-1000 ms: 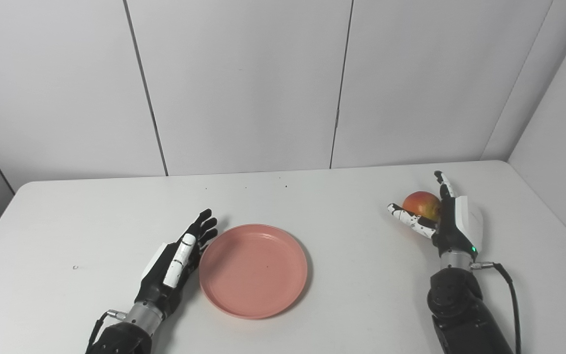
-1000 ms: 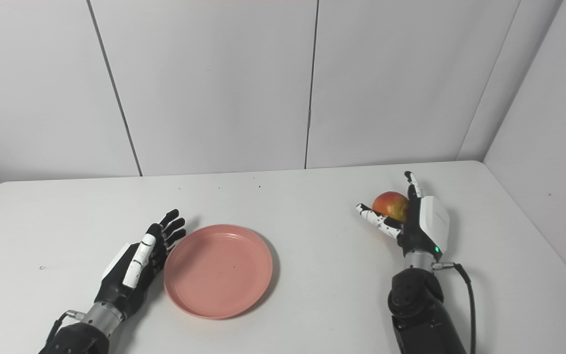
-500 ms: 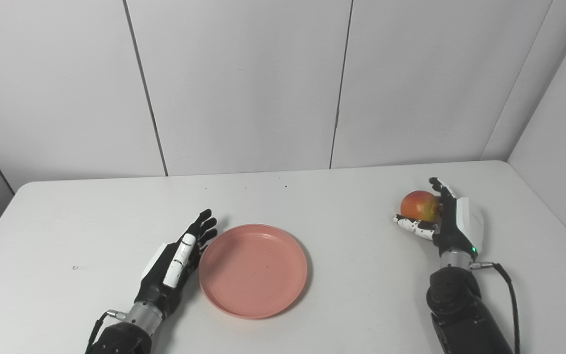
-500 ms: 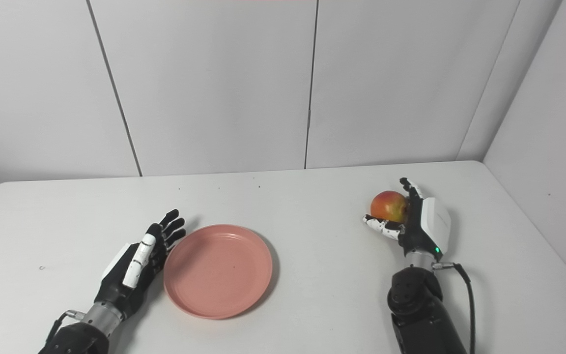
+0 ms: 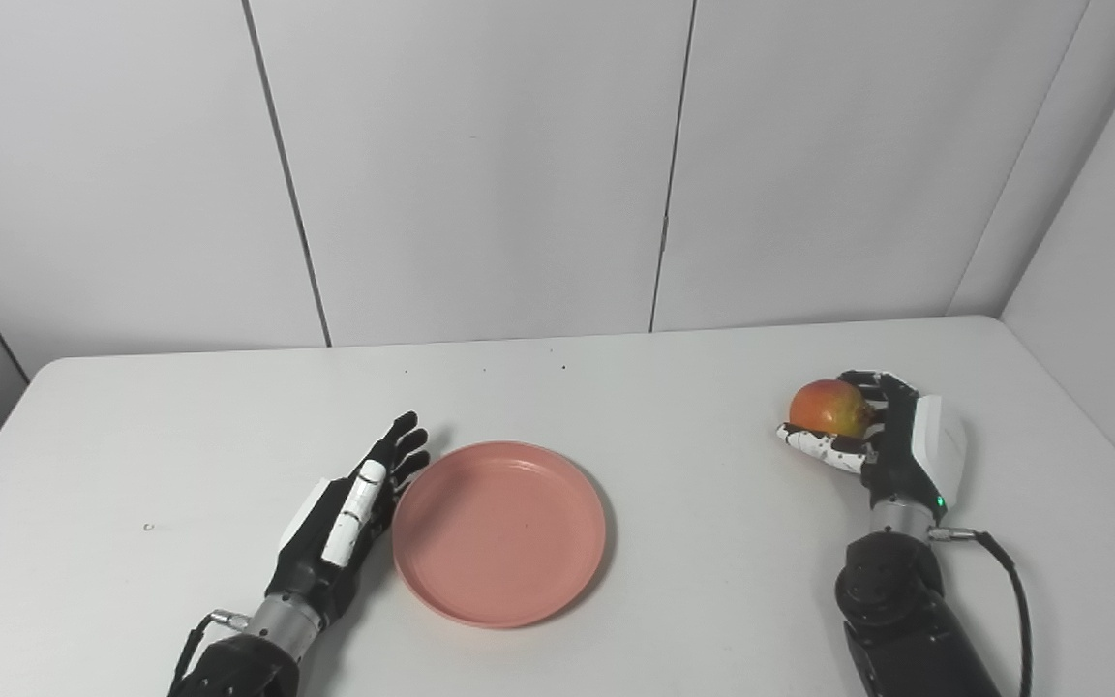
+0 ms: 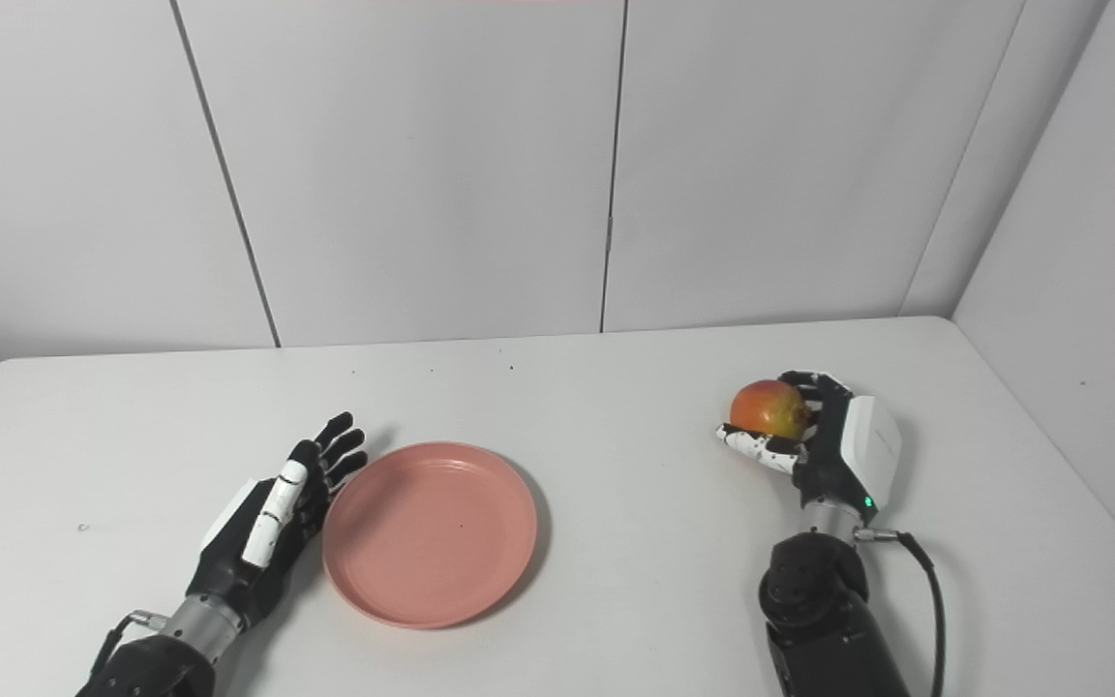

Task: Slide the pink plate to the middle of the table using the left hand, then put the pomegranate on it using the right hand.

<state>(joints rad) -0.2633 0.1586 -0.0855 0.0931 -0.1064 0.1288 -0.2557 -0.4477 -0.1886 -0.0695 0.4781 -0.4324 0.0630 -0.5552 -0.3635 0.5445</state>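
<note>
pomegranate [image 5: 828, 407] — round, in right hand [image 5: 891, 436]

White table [image 5: 674, 407], matte top, rounded far corners visible. A few small dark specks [image 5: 562, 367] on its surface near the far edge. Behind it, grey wall panels [image 5: 480, 165] separated by thin dark vertical seams [image 5: 671, 165].

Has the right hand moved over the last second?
Yes. The right hand has curled its fingers shut around the pomegranate; a second ago they were spread. Against the table's back edge it barely shifted. The pink plate is empty.
</note>
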